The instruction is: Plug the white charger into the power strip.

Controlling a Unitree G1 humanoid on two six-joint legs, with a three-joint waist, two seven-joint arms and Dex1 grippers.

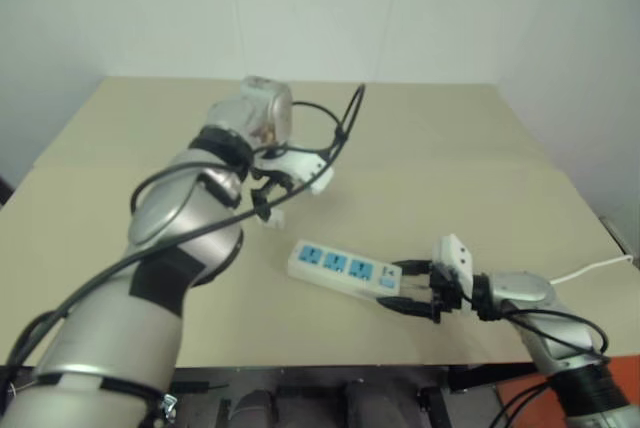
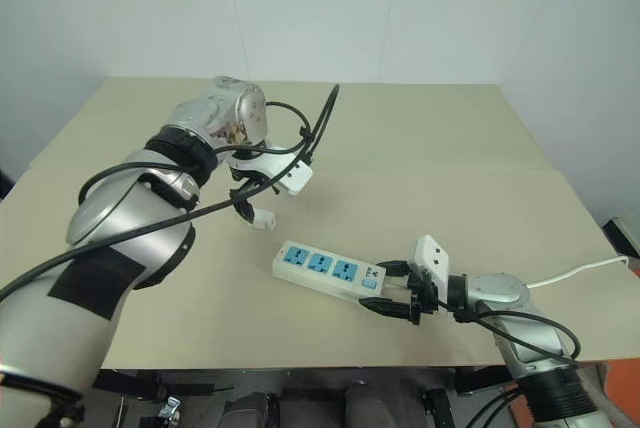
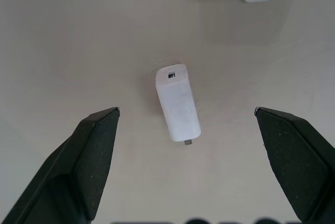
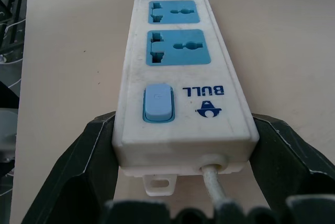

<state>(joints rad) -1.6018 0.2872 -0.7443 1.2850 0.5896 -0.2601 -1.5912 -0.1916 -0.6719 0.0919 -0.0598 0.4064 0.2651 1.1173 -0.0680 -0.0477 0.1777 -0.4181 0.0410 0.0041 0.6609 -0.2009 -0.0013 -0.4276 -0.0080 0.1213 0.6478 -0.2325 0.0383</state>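
The white charger (image 3: 178,102) lies flat on the tan table (image 1: 450,148), a short way from the far end of the power strip (image 2: 325,268). My left gripper (image 3: 186,111) points straight down over the charger, open, with one black finger on either side and well clear of it. The power strip is a white bar with three blue sockets, held slantwise near the table's front edge. My right gripper (image 4: 183,119) is shut on its switch end, fingers (image 4: 99,145) against both long sides, beside the blue switch (image 4: 157,102).
The strip's thin white cord (image 1: 590,270) runs off past the table's right edge. The table's front edge (image 2: 300,360) is close in front of the strip. White walls stand behind and to the right of the table.
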